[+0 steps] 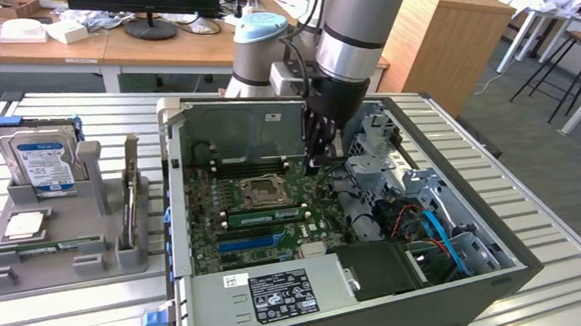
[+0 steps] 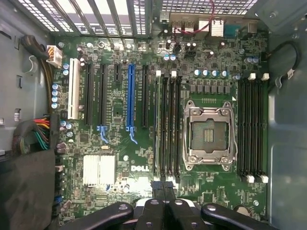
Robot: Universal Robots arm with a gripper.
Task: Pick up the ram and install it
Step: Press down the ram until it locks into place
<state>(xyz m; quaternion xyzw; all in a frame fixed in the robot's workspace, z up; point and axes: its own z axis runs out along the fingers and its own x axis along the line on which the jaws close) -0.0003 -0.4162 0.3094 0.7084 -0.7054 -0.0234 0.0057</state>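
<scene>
The ram (image 1: 130,193) is a green stick in a memory slot on the motherboard, inside the computer case. My gripper (image 1: 321,154) hangs inside the open case, well above the motherboard (image 1: 211,216) and the ram. In the wrist view the gripper (image 2: 163,186) is shut, its fingertips pressed together with nothing between them, lined up over the black memory slots (image 2: 168,124) beside the CPU socket (image 2: 209,134).
A grey fixture outside the case holds an upright hard drive (image 1: 44,160), a chip (image 1: 25,224) and a flat green stick (image 1: 53,245). Case walls, a drive cage (image 1: 372,137) and cables (image 1: 435,225) crowd the gripper. A power supply (image 1: 270,293) sits at the case front.
</scene>
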